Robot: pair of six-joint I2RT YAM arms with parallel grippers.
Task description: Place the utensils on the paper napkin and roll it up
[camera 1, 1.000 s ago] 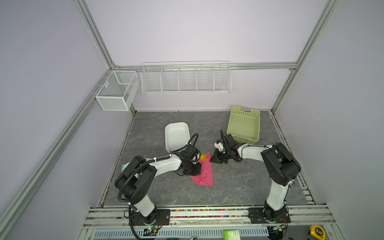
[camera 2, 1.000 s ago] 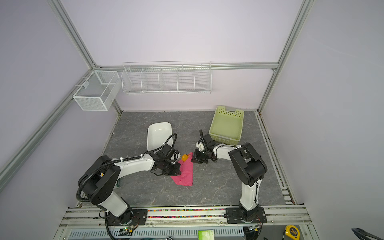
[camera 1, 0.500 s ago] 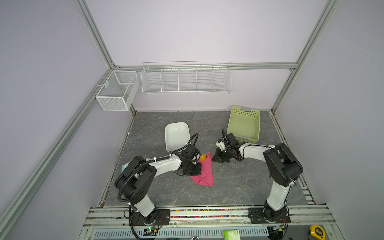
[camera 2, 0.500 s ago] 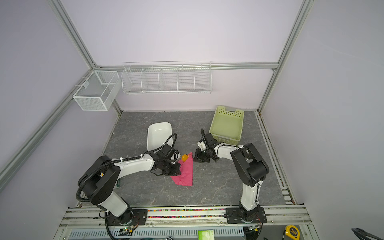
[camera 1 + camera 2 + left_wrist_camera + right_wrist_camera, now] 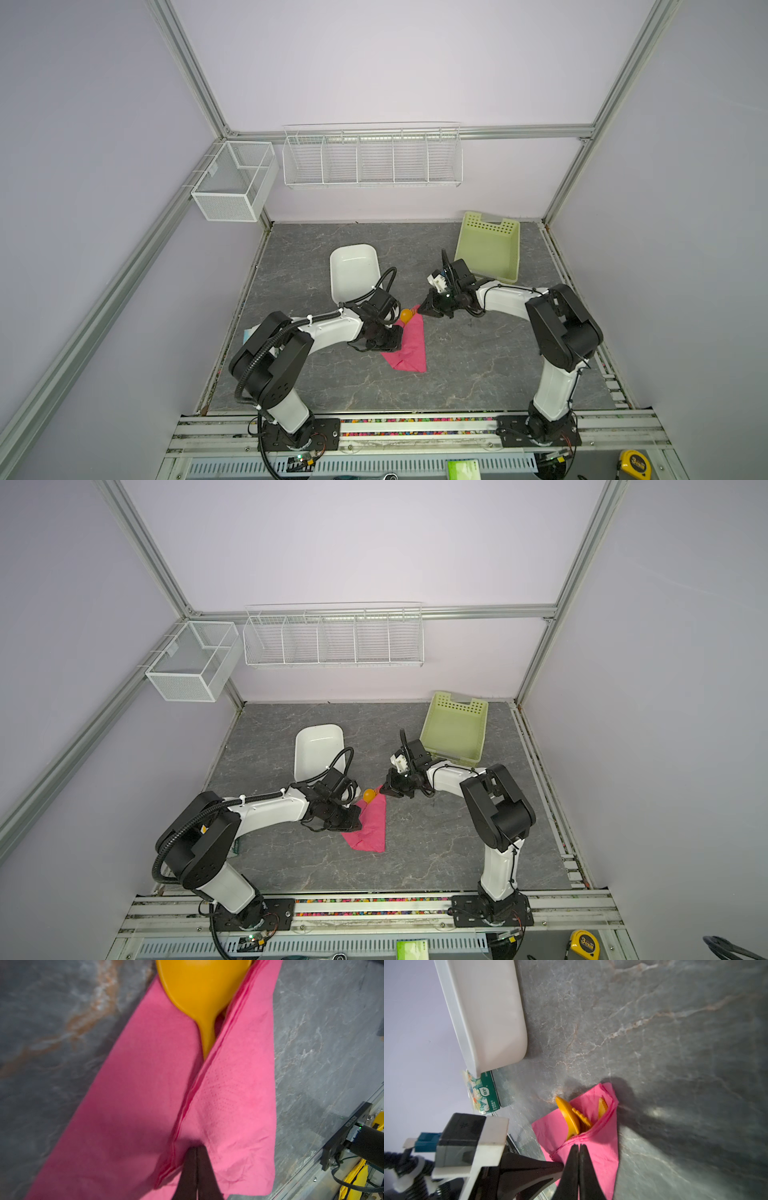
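Note:
The pink paper napkin lies on the grey table, folded over the orange utensils. The spoon's bowl sticks out at the napkin's far end. The right wrist view shows the spoon, fork tines and knife tip in the fold's open end. My left gripper is shut, its tips on the folded flap near the napkin's middle. My right gripper is shut, its tips at the flap's edge by the far corner. No paper shows between either pair of fingers.
A white tub stands just behind the left arm. A green perforated basket sits at the back right. A tissue box lies by the left wall. Wire racks hang on the back wall.
The right gripper has shifted slightly at the napkin's far corner. The left arm and the napkin look the same.

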